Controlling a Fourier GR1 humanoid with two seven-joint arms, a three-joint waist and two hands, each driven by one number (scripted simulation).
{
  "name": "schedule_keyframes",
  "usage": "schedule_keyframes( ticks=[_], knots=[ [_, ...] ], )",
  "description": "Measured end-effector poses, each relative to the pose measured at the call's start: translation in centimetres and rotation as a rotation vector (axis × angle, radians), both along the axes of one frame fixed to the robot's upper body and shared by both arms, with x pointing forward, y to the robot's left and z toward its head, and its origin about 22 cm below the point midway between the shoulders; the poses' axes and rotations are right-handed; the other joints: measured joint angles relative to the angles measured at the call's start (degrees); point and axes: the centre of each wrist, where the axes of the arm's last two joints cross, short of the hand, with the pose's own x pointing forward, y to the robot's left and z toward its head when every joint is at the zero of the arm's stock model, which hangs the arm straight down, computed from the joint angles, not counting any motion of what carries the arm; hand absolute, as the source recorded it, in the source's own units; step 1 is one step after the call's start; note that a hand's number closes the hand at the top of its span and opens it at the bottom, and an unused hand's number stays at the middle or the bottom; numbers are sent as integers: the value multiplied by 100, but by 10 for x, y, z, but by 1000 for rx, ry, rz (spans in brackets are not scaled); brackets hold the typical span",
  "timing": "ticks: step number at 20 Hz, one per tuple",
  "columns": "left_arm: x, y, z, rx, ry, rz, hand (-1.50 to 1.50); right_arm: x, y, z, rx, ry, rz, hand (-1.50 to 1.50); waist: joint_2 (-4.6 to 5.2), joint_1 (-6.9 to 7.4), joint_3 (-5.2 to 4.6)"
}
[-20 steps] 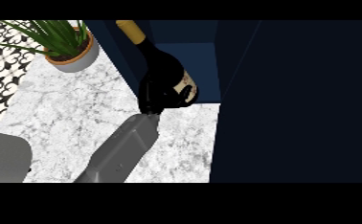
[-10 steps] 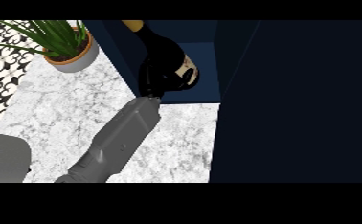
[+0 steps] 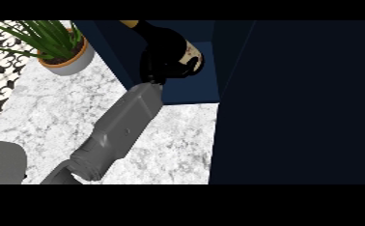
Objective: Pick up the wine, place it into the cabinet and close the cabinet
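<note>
Your right hand [image 3: 158, 68] is curled around the wine bottle [image 3: 176, 46], which leans tilted inside the open cabinet [image 3: 115, 56]. A potted plant [image 3: 65, 61] stands on the tabletop [image 3: 171, 143] to its left.

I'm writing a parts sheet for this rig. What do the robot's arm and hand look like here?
The forearm is mid-grey, a boxy, slightly tapered shell with rounded edges; no cables or markings show. The right hand at its end is plain black with slim fingers. A rounded grey part at the lower left edge may be the other arm; no hand shows there.
</note>
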Motion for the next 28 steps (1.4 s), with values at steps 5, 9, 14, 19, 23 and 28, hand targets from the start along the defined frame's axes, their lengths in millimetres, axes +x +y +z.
schedule_keyframes(
  ticks=[5, 9, 14, 19, 23, 28],
  knots=[
    [7, 1, 7, 7, 10, 9, 150, 6, 6, 1, 4, -12, 17, -150, 31, -98, 0],
    [7, 2, 6, -5, 2, 28, 150, 9, 8, -3, 2, -11, 36, -150, 51, -186, 1],
    [1, 2, -2, -10, 22, 27, 150, 13, 11, -4, -1, -14, 55, -150, 59, -248, 1],
    [-5, 0, -9, 8, 36, 18, 150, 15, 14, -2, 5, -20, 67, -150, 76, -351, -1],
    [-11, -6, -12, 11, 41, 10, 150, 14, 18, 0, 9, -24, 75, -150, 87, -421, -4],
    [-16, -15, -10, -25, 43, 28, 150, 17, 18, 0, 16, -19, 75, -150, 98, -466, -5]
  ],
)
